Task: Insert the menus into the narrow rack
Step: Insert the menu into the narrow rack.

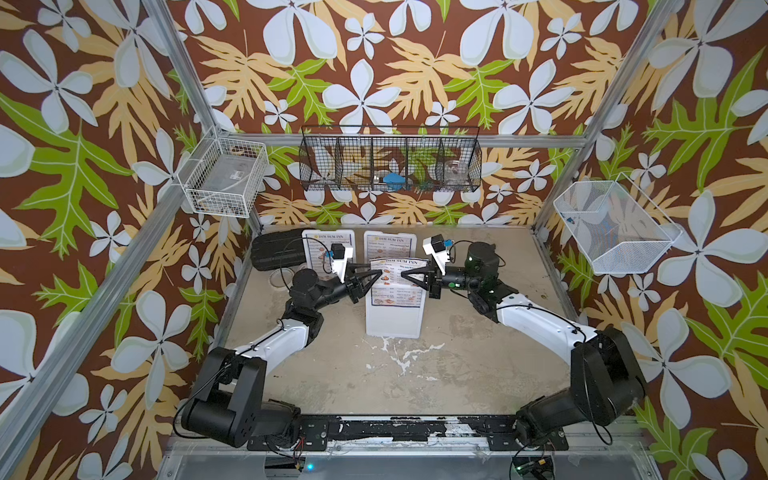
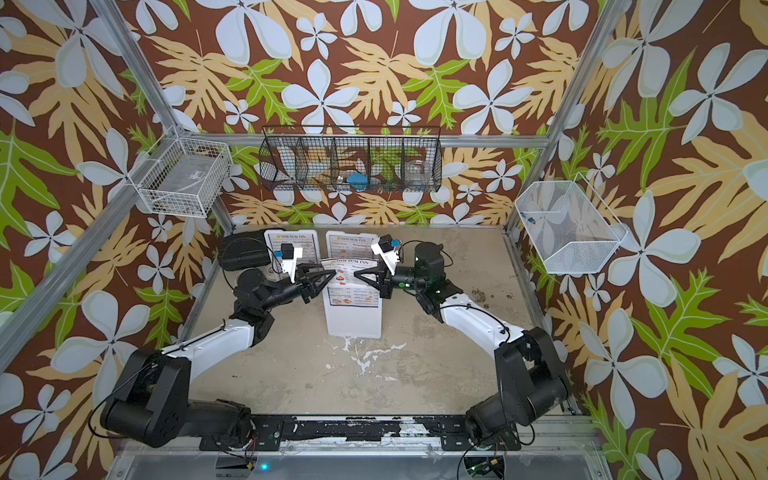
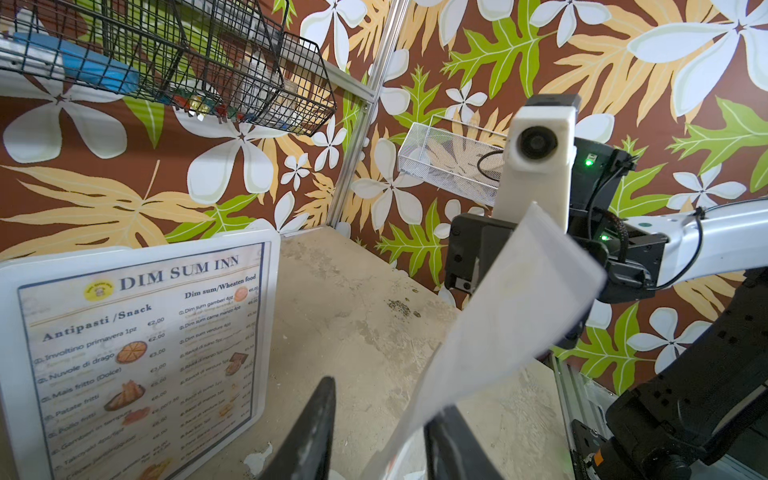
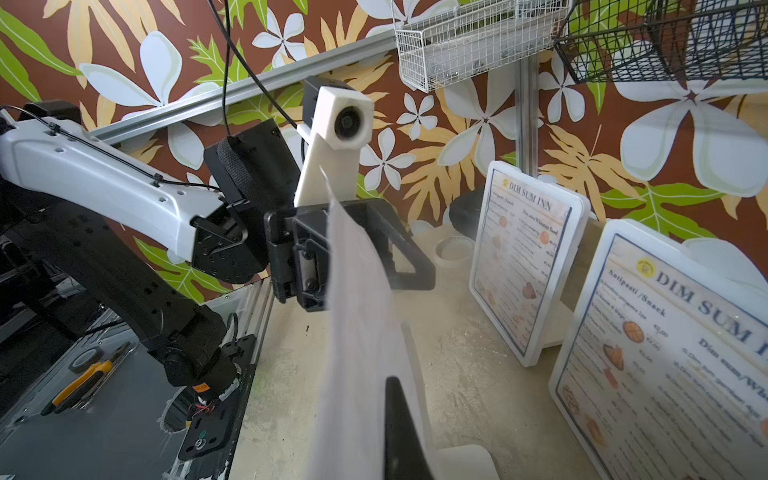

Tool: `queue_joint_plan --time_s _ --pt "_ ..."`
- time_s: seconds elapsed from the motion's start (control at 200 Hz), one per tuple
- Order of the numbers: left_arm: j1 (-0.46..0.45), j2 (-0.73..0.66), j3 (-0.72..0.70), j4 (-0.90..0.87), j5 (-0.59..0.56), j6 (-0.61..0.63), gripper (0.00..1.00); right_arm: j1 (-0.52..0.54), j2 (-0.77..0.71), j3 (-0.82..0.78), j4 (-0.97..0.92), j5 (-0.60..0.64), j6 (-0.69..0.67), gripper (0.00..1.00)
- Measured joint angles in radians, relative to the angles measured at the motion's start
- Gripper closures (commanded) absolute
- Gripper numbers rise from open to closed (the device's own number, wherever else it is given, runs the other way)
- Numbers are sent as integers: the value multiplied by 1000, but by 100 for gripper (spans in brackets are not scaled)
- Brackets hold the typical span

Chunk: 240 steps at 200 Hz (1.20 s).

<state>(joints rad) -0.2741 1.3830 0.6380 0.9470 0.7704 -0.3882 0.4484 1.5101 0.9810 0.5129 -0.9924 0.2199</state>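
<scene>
The lifted menu (image 1: 397,286), at the centre of both top views, is a thin, light, glossy sheet. It bends easily and can slip, so I think a side edge is the best place to hold it. The right gripper (image 1: 409,276) is closed on one edge. The left gripper (image 1: 376,274) is partly open, and the sheet passes loose between its fingers (image 3: 311,428). Behind, a second menu (image 1: 318,249) and a third menu (image 1: 388,247) lean upright. The white holder at the centre, probably the rack, stands right under the lifted menu.
</scene>
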Motion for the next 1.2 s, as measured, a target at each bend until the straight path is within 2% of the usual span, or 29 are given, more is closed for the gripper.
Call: queue_joint_plan --time_s 0.13,0.24,0.35,0.545,0.691,0.851,1.056,1.201 --pt "0 1 3 0 8 0 86 1 -16 -9 10 -3 4 81" --pt "0 1 3 0 16 0 94 -1 -21 -1 3 9 0 73" --pt "0 1 0 2 16 0 99 -13 -15 14 0 31 0 70" --pt "0 0 -23 6 16 0 100 -29 3 43 -8 53 8 69" --pt "0 -8 -37 12 16 0 97 -28 10 48 -8 53 9 81" --pt "0 -14 -36 12 16 3 83 -29 14 32 -4 51 12 94" --pt "0 -14 -15 8 16 2 70 -28 14 -24 35 43 20 99" --pt "0 -10 4 8 17 -1 67 -23 16 -50 64 34 36 99"
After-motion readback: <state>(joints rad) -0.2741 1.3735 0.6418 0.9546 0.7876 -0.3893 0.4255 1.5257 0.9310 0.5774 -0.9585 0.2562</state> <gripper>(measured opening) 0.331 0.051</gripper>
